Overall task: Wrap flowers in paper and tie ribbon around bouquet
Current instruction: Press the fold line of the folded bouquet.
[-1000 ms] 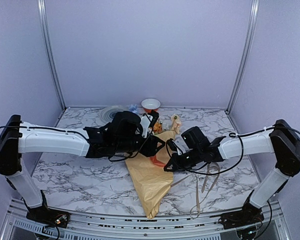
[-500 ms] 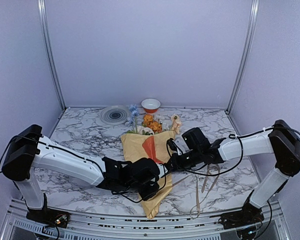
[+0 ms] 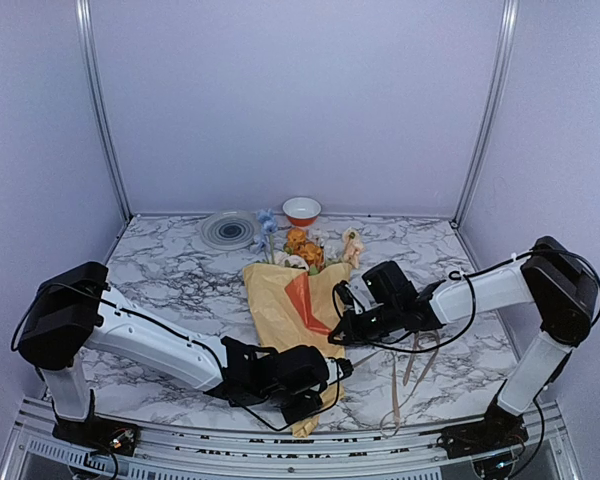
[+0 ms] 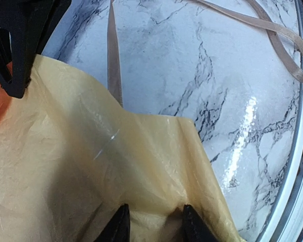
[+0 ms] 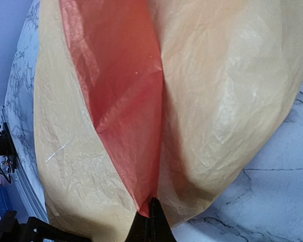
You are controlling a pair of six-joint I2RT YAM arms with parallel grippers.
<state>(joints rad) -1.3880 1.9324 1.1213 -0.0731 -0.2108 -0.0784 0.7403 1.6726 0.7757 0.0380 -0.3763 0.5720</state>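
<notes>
The bouquet lies on the marble table as a tan-yellow paper [image 3: 275, 300] cone. Its flowers [image 3: 300, 245] show at the far, wide end. My right gripper [image 3: 342, 325] is shut on the paper [image 5: 217, 101], pinching where the orange inner flap [image 5: 121, 101] meets the outer fold at mid-cone. My left gripper [image 3: 305, 385] is low over the narrow near end. Its fingers [image 4: 120, 224] stand apart, pressing on the paper [image 4: 65, 166], with a crinkled ridge between them. The beige ribbon [image 3: 410, 360] lies loose right of the cone, one strand [image 4: 113, 55] running under the paper's edge.
An orange-rimmed bowl [image 3: 301, 208] and a grey plate [image 3: 228, 229] stand at the back by the wall. The table's metal front rail [image 3: 180, 440] runs just below the cone's tip. Black cables hang off both arms.
My left arm has swung from over the flower end down to the cone's narrow end near the front edge. The right gripper has kept its pinch in place.
</notes>
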